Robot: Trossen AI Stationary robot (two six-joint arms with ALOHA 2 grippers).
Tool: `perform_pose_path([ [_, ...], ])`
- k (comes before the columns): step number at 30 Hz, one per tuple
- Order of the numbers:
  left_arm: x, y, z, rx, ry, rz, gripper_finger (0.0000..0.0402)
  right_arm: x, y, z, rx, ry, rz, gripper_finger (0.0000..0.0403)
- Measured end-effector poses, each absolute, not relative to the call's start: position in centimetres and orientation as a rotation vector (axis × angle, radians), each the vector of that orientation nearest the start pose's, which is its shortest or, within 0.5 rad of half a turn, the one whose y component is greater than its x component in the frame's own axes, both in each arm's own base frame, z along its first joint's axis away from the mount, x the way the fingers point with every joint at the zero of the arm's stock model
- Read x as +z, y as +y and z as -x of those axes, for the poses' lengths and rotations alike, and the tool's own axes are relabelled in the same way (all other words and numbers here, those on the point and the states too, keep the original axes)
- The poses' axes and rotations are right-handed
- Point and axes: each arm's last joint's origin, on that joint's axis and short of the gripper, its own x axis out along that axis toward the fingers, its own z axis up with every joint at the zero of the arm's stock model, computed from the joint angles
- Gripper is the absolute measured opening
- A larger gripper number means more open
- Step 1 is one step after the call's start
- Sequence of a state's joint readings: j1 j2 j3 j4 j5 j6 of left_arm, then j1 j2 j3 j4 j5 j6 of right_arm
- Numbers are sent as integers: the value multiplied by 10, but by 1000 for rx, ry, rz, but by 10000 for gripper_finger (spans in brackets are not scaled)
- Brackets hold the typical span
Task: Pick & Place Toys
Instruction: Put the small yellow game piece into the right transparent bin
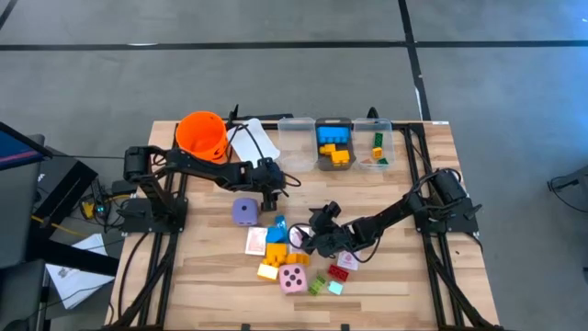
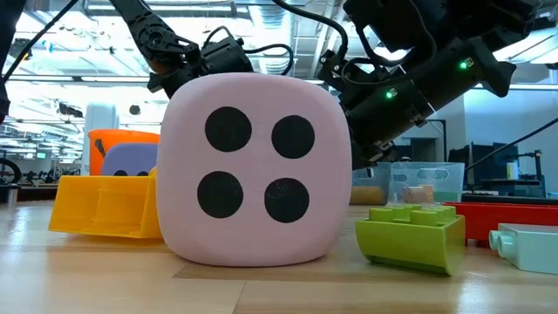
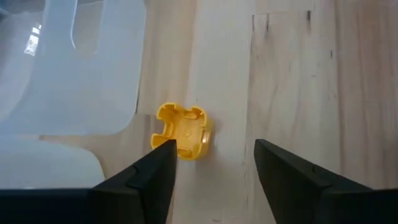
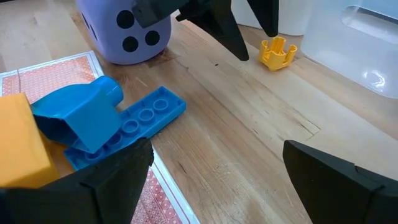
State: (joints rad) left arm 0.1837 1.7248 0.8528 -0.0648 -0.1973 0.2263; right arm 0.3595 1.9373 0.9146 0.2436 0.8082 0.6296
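Sorting part done, judging by the layout. Along the table's far edge, three bins: left clear bin [image 1: 296,138] looking empty, middle bin [image 1: 333,142] already holding blue and yellow bricks, right bin [image 1: 375,147] holding green and a few other small pieces. Orange bucket [image 1: 203,134] at far left, beside a white lid [image 1: 254,141].

Most toys left to move, clustered near the table's near centre: purple dotted die [image 1: 244,211], pink dotted die [image 1: 293,279], pink-backed card [image 1: 256,241], blue brick [image 4: 127,121], orange and yellow bricks [image 1: 277,252], red brick [image 1: 344,267], green bricks [image 1: 317,286].

Left gripper [image 3: 214,155] hanging over bare wood just in front of the left clear bin, fingers apart, gripping nothing, with a small yellow piece [image 3: 181,130] lying on the table just beyond its fingertips. Right gripper [image 4: 214,165] low over the pile, jaws spread wide, nothing held, the blue brick just ahead.

No brand, label or readable writing anywhere; only dots on the dice and a pattern on the card.
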Motion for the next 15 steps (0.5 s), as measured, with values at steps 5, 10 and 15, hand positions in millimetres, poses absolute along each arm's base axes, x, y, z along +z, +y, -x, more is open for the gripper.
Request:
perform_pose_path([
  [5,135,62,-313,195,982,-191,200,110,106,-341,-603,488,-165,359],
  [10,131,63,-308,220,1005,-203,198,110,106,-341,-604,488,-165,359],
  [15,131,63,-308,224,1002,-205,198,110,106,-341,-603,488,-165,359],
])
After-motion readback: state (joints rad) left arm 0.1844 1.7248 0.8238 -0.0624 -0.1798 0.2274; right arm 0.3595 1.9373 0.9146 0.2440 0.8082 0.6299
